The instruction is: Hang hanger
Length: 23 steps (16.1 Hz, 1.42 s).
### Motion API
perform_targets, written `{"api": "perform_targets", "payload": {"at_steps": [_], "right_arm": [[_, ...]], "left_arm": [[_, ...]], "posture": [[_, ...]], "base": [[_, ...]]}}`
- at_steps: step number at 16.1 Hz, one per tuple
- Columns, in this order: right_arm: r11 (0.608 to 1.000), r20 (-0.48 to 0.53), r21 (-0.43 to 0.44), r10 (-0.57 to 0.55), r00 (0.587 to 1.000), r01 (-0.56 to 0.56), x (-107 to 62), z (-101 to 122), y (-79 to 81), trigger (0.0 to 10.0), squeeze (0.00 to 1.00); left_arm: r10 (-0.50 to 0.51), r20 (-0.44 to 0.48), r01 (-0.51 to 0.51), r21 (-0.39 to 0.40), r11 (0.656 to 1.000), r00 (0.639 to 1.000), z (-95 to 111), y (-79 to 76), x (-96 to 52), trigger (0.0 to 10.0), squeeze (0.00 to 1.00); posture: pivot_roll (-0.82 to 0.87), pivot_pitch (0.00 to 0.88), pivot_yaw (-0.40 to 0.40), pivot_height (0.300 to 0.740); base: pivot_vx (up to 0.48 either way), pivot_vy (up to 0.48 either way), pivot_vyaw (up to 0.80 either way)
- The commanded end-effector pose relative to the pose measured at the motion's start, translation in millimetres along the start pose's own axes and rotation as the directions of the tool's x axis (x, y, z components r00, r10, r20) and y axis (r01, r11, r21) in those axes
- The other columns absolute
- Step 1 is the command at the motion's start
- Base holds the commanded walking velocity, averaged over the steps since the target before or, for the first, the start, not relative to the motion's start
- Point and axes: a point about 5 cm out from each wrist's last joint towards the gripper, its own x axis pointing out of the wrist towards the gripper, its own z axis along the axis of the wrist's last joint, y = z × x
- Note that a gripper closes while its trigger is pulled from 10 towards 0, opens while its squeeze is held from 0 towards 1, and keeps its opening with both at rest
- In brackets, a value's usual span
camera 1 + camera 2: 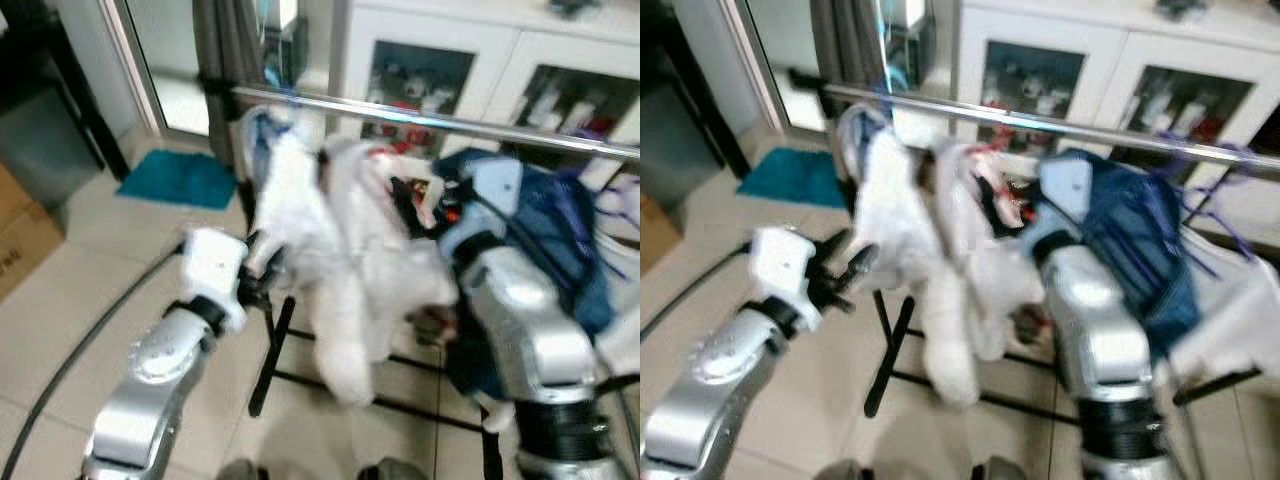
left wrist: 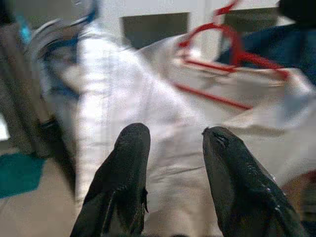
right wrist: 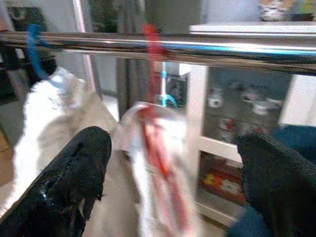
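- Far left, on the tiled floor (image 1: 120, 260): a cardboard box (image 1: 22, 245) at the frame edge, a teal mat (image 1: 180, 178) by the glass door, and a dark cable (image 1: 85, 345) curving across the tiles.
- Our left arm reaches forward; the left claw (image 1: 845, 268) sits just beside the left edge of the hanging white garment (image 1: 330, 250). In the left wrist view its two black fingers (image 2: 126, 177) are spread apart with white cloth behind them; nothing is pinched.
- The garment hangs from a silver rail (image 1: 420, 120) of a clothes rack whose black legs (image 1: 272, 350) stand on the tiles. A blue hook (image 3: 33, 49) grips the rail at the garment's left end.
- Centre: the red hanger (image 2: 232, 54) is inside the neck of the white garment. In the right wrist view its hook (image 3: 153, 42) appears to pass over the rail, though blur keeps us from telling whether it is fully seated.
- Our right arm is raised close to the rail; the right claw (image 3: 173, 163) is wide apart, one finger on either side of the hanger, touching neither it nor the cloth as far as we can see.
- Right: a blue denim garment (image 1: 545, 230) hangs on the same rail, next to the white one. Behind, a white cabinet (image 1: 500, 60) with glass doors.
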Motion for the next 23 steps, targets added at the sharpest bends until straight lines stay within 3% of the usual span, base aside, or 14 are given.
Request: {"api": "perform_targets", "payload": {"at_steps": [1, 4, 8, 9, 10, 16, 17, 18, 19, 23], "right_arm": [[1.000, -0.021, -0.009, 0.029, 0.999, -0.029, 6.5, 0.9, 5.0, 10.0, 1.00], [0.996, -0.088, -0.036, 0.077, 0.993, -0.080, 26.2, -0.4, 5.0, 10.0, 1.00], [0.994, -0.181, -0.111, -0.016, 0.983, -0.004, 58.6, 0.5, -18.1, 10.0, 1.00], [0.995, -0.194, -0.096, 0.017, 0.981, -0.036, 67.5, 1.9, -18.1, 10.0, 1.00], [0.994, -0.200, -0.095, 0.033, 0.979, -0.053, 78.5, 4.8, -17.9, 10.0, 0.00], [0.991, -0.288, -0.044, 0.108, 0.952, -0.125, 85.7, -8.7, -15.0, 10.0, 0.00], [0.990, -0.307, -0.037, 0.120, 0.944, -0.137, 85.8, -13.0, -13.9, 7.1, 0.00], [0.990, -0.316, -0.027, 0.120, 0.941, -0.135, 85.8, -16.0, -13.9, 2.7, 0.00], [0.992, -0.316, -0.020, 0.115, 0.942, -0.127, 86.2, -17.4, -14.8, 0.0, 0.00], [0.992, -0.311, -0.002, 0.117, 0.943, -0.124, 89.1, -18.1, -13.7, 0.0, 0.00]], "left_arm": [[-0.011, -0.005, 0.011, 0.025, 1.000, 1.000, 0.7, 2.0, -2.5, 10.0, 0.00], [-0.089, -0.014, 0.089, 0.037, 0.995, 0.996, 0.7, 1.2, -4.4, 10.0, 0.00], [-0.158, -0.041, 0.160, 0.051, 0.986, 0.987, -1.5, -1.2, -6.4, 10.0, 0.00], [-0.165, -0.043, 0.167, 0.051, 0.985, 0.985, -2.0, -1.5, -6.4, 10.0, 0.00], [-0.173, -0.044, 0.175, 0.050, 0.983, 0.984, -2.2, -2.4, -6.4, 10.0, 0.00], [-0.176, -0.042, 0.178, 0.040, 0.983, 0.983, -2.3, -2.8, -6.3, 10.0, 0.00], [-0.179, -0.042, 0.180, 0.041, 0.983, 0.983, -2.3, -3.0, -5.7, 10.0, 0.00], [-0.180, -0.042, 0.181, 0.041, 0.983, 0.983, -2.2, -3.2, -5.0, 10.0, 0.00], [-0.180, -0.041, 0.181, 0.041, 0.983, 0.983, -2.1, -3.4, -4.7, 10.0, 0.00], [-0.177, -0.043, 0.178, 0.043, 0.983, 0.983, -2.4, -3.2, -4.8, 10.0, 0.00]], "posture": [[-0.07, 0.068, -0.003, 0.740], [-0.06, 0.054, 0.009, 0.740], [-0.05, 0.041, 0.008, 0.740], [-0.05, 0.042, 0.007, 0.740], [-0.05, 0.044, 0.004, 0.740], [-0.05, 0.048, -0.004, 0.740], [-0.05, 0.049, -0.002, 0.740], [-0.05, 0.051, -0.004, 0.740], [-0.05, 0.052, -0.005, 0.740], [-0.05, 0.053, -0.010, 0.740]], "base": [[0.000, 0.000, 0.00], [0.000, 0.000, 0.00], [0.000, 0.000, 0.00], [0.000, 0.000, 0.00], [0.000, 0.000, 0.00], [0.000, 0.000, 0.00], [0.000, 0.000, 0.00], [0.000, 0.000, 0.00], [0.000, 0.000, 0.00], [0.000, 0.000, 0.00]]}}
